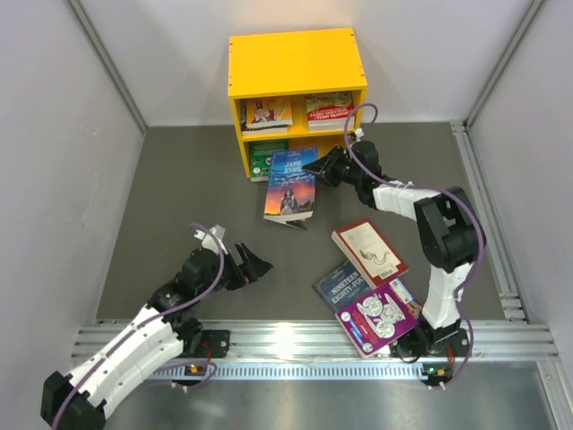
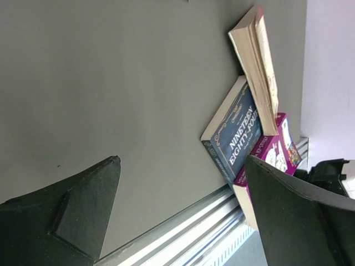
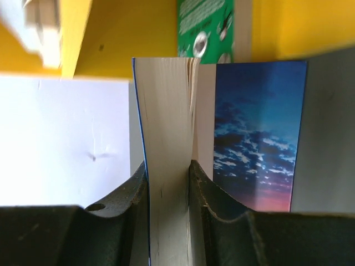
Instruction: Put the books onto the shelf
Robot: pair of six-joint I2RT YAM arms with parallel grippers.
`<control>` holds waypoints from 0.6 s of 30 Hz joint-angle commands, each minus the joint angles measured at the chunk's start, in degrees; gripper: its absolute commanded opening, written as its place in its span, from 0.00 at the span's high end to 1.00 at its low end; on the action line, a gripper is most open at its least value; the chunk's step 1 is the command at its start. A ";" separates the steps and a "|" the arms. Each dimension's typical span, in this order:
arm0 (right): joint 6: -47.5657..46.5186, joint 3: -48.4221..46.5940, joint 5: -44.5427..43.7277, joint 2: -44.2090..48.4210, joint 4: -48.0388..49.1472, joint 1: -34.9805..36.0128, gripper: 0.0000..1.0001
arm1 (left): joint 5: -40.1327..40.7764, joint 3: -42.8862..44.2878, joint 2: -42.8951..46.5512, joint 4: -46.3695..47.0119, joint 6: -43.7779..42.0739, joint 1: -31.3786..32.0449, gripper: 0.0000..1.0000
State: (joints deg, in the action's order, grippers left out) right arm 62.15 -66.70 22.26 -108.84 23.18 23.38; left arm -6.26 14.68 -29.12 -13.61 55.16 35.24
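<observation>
Top external view shows the grey table [image 1: 179, 197] with the yellow shelf [image 1: 295, 63] standing at its far side. The shelf's upper left compartment holds an orange book [image 1: 266, 114], its upper right compartment holds a red-banded book [image 1: 329, 109], and its lower left holds a green book [image 1: 268, 158]. The lower right compartment is mostly hidden behind the right arm. A blue book [image 1: 291, 185] with a sky cover lies just in front of the lower left opening. The right tool [image 1: 329, 166] pinches its page block at the far right corner. Near the right arm's base, a red-cream book [image 1: 369, 252], a dark blue book [image 1: 345, 288] and a purple book [image 1: 383, 315] overlap in a loose row. The left tool [image 1: 251, 267] is spread wide and empty over bare table, well apart from them.
</observation>
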 commanded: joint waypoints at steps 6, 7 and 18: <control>7.02 -10.46 -5.12 -8.83 15.75 0.18 1.00 | -2.17 -0.79 -3.04 4.46 -1.46 -0.26 0.02; 7.11 -11.43 -5.64 -9.81 15.76 0.35 1.00 | -2.35 -1.23 -3.04 4.64 -1.37 -0.26 0.02; 7.37 -27.87 -1.88 -23.42 10.13 2.73 0.72 | 0.20 -2.28 -12.00 10.25 -3.48 -0.35 0.04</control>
State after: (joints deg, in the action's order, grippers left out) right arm 67.79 -85.58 14.17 -130.39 27.05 26.24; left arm -7.01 13.52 -37.82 -9.98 53.12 35.18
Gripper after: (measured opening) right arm 0.273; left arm 0.968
